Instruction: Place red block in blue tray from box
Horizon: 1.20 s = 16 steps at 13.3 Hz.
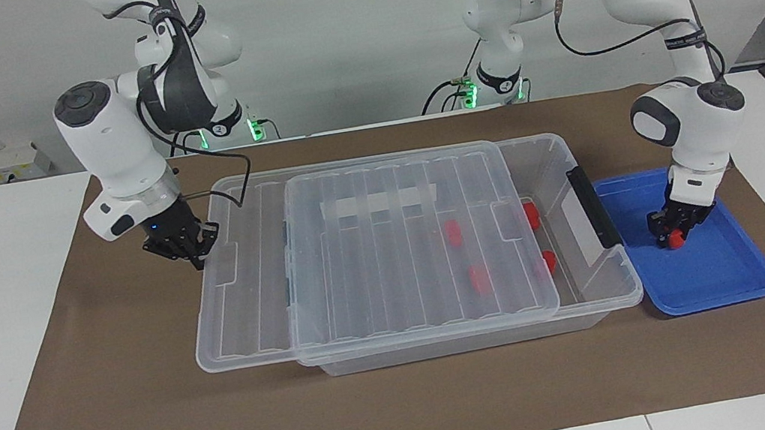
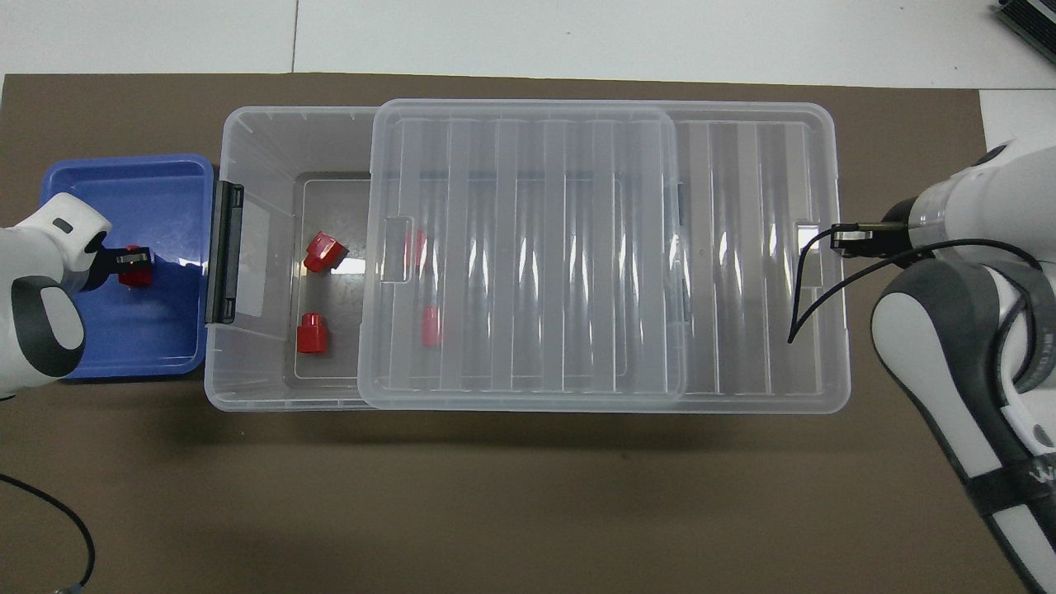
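The blue tray [image 1: 729,273] [image 2: 161,177] lies at the left arm's end of the table, beside the box [image 1: 573,145] [image 2: 247,132]. My left gripper [image 1: 673,234] [image 2: 130,262] is down in the tray, with a red block [image 1: 676,241] [image 2: 132,276] at its tip on the tray floor. The clear lid [image 1: 399,273] [image 2: 528,247] lies partly across the box. My right gripper [image 1: 195,254] [image 2: 846,238] is shut, and its tip presses the lid's end edge. Two red blocks [image 2: 323,252] [image 2: 311,332] lie in the uncovered part. Two more [image 2: 415,245] [image 2: 430,326] show through the lid.
A black handle bar [image 1: 593,206] [image 2: 224,252] runs along the box end next to the tray. The lid overhangs the box toward the right arm's end. Brown mat [image 1: 411,408] covers the table under everything.
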Each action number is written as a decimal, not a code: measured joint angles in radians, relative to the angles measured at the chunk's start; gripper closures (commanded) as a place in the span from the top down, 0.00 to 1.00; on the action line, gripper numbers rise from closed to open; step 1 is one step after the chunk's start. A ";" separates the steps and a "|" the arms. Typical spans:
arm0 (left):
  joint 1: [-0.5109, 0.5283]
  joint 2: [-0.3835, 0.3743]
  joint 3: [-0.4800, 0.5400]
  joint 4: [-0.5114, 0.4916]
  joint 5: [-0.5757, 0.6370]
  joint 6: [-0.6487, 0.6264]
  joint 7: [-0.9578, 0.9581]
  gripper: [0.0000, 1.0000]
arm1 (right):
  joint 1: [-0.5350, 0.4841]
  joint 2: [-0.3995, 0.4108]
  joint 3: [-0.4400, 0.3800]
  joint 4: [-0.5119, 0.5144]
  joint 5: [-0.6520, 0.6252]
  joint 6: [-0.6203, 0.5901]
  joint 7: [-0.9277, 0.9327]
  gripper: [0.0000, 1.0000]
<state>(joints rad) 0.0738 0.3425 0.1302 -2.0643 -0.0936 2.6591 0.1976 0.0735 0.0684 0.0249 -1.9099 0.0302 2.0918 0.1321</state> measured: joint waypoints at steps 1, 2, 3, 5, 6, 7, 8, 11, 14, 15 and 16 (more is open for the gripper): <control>0.000 0.001 0.000 -0.002 0.000 0.000 0.000 0.78 | 0.018 0.000 0.000 0.000 0.002 -0.003 0.003 0.00; 0.000 0.002 -0.001 -0.005 0.000 0.002 0.000 0.78 | 0.035 0.000 0.001 0.000 0.003 -0.006 0.005 0.00; -0.001 0.002 -0.001 -0.005 0.000 0.004 0.000 0.78 | 0.054 0.000 0.001 -0.001 0.003 -0.007 0.010 0.00; -0.001 0.001 -0.001 -0.005 0.000 0.004 0.000 0.78 | 0.089 -0.002 0.001 -0.004 0.003 -0.008 0.029 0.00; -0.001 0.001 -0.001 -0.005 0.000 0.000 0.000 0.78 | 0.104 -0.004 0.001 -0.006 0.003 -0.008 0.037 0.00; -0.001 -0.001 -0.001 -0.001 0.000 -0.017 0.000 0.78 | 0.119 -0.006 0.001 -0.011 0.003 -0.009 0.041 0.00; -0.001 -0.007 -0.001 0.012 -0.001 -0.064 0.000 0.78 | 0.133 -0.009 0.001 -0.015 0.003 -0.009 0.043 0.00; -0.002 -0.077 -0.002 0.088 -0.002 -0.287 0.000 0.78 | 0.157 -0.013 0.001 -0.020 0.003 -0.010 0.043 0.00; -0.003 -0.203 -0.003 0.176 -0.003 -0.552 0.000 0.78 | 0.165 -0.016 0.001 -0.024 0.003 -0.010 0.043 0.00; -0.003 -0.236 -0.004 0.204 -0.003 -0.625 -0.001 0.78 | 0.169 -0.016 0.001 -0.025 0.003 -0.010 0.043 0.00; -0.003 -0.263 -0.004 0.230 -0.003 -0.679 -0.001 0.80 | 0.173 -0.016 0.002 -0.025 0.003 -0.010 0.043 0.00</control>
<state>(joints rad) 0.0711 0.0797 0.1264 -1.8348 -0.0962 1.9802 0.1965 0.2468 0.0522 0.0264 -1.9349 0.0333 2.0817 0.1753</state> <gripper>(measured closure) 0.216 0.991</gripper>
